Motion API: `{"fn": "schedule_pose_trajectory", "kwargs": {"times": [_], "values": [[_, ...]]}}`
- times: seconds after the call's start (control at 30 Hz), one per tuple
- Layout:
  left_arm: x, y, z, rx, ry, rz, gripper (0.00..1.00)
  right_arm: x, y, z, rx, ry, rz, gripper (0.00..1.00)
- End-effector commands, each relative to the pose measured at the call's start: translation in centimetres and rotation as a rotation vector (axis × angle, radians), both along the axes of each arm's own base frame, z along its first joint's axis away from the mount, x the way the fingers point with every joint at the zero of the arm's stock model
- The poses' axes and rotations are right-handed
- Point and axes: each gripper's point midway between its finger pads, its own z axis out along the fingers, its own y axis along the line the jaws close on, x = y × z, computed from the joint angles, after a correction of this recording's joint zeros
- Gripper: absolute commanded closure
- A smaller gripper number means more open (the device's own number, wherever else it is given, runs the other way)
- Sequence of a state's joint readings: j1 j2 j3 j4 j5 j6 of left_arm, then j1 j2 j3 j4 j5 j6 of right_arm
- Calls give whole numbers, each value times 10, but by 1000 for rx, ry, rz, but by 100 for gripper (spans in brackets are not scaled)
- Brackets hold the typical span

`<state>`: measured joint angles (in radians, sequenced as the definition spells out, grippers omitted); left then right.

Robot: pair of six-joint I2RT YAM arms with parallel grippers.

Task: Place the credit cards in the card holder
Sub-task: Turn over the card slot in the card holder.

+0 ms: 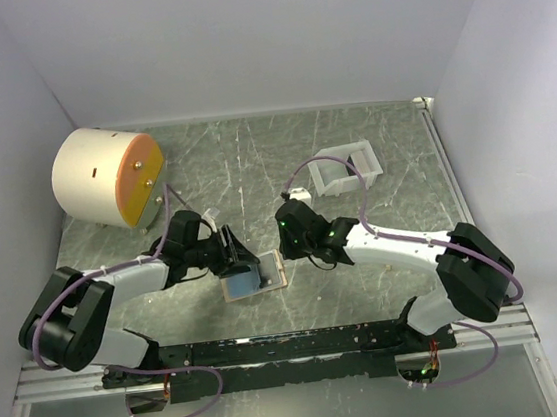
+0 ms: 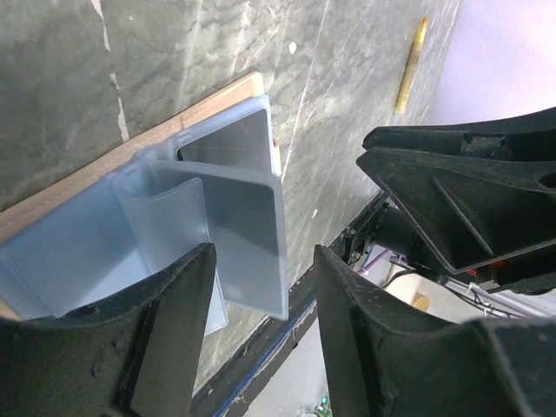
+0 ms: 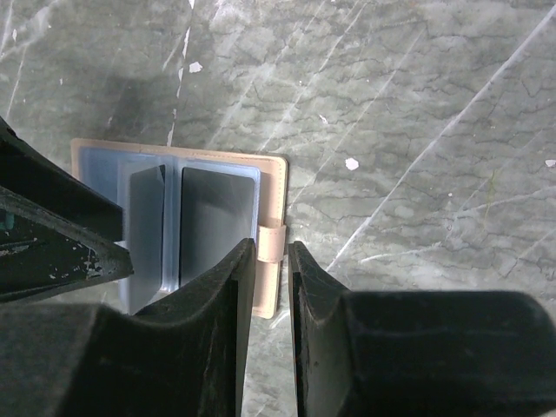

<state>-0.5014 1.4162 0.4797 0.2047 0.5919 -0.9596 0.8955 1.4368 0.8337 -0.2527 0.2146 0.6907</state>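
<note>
card holder (image 1: 261, 279) lies open between both arms' fingers (image 3: 208, 330).

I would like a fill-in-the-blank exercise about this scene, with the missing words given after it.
The card holder lies ____ on the table, its pockets showing. The cream cylinder has an ____ face. The white tray stands on the robot's ____ side.

Missing words: open; orange; right.

Top view from behind; both wrist views close over the card holder (image 3: 274, 200)
</note>
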Motion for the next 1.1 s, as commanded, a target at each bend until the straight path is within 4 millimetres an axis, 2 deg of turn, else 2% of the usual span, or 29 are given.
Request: {"fn": "schedule_pose_trajectory", "kwargs": {"times": [0.0,0.33,0.5,0.63,0.77,0.87,1.07], "values": [[7,-14,15,-42,-71,-44,40,2,-5,3,2,-21,-9,77],[6,-10,12,7,-77,-24,40,6,-7,7,3,-31,-18,77],[11,11,13,121,-105,54,40,13,-7,14,-1,-46,-18,77],[13,28,23,194,-146,115,40,23,-4,24,-31,-75,19,77],[16,38,37,230,-207,139,40,42,-13,30,-121,-107,-15,77],[17,41,47,242,-244,137,38,66,-19,45,-145,-153,-52,76],[13,46,64,274,-299,85,31,124,-61,66,-225,-196,-161,70]]}}
